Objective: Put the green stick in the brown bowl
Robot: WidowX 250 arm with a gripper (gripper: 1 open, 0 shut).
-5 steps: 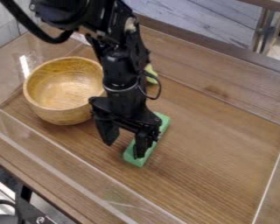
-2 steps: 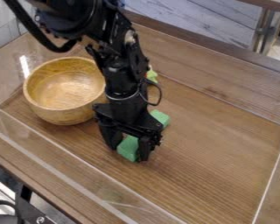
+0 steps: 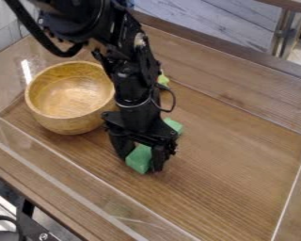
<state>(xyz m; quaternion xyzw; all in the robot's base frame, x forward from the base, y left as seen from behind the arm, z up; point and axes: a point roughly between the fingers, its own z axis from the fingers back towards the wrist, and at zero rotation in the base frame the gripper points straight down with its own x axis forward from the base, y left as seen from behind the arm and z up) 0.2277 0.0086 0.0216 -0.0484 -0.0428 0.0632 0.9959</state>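
Worktop [image 3: 229,160]: brown wood-grain surface, carrying every item below; a clear panel runs along its near edge. It lies directly under the jaws.

Robot arm [image 3: 109,42]: black, jointed, descending from the upper left and ending in the gripper [image 3: 143,156], which points straight down. Jaws: apart, at their widest, one finger on each side of the stick, tips low and close to the worktop. No clamp on anything yet.

Brown bowl [image 3: 68,97]: round, thick-walled, light wood, empty as far as can be seen. Stands up and to the left of the jaws, near but not touching them, with the arm's lower link in front of its right rim.

Green stick [image 3: 154,143]: bright green block lying flat on the worktop, running diagonally from lower left to upper right. Its nearer part sits between the jaws; the two ends show past the fingers. It is outside the bowl.

Small object [image 3: 165,83]: partly hidden behind the wrist, above the jaws; only a green scrap shows, so its identity cannot be told.

Step in hand, as judged: the grasp. To do it well, keep the fingers square to the stick's long sides and centred across its width, settle low enough to catch its flanks without scraping the wood, then close evenly so the block does not twist or squirt out. Lift clear of the bowl's thick rim before travelling left.
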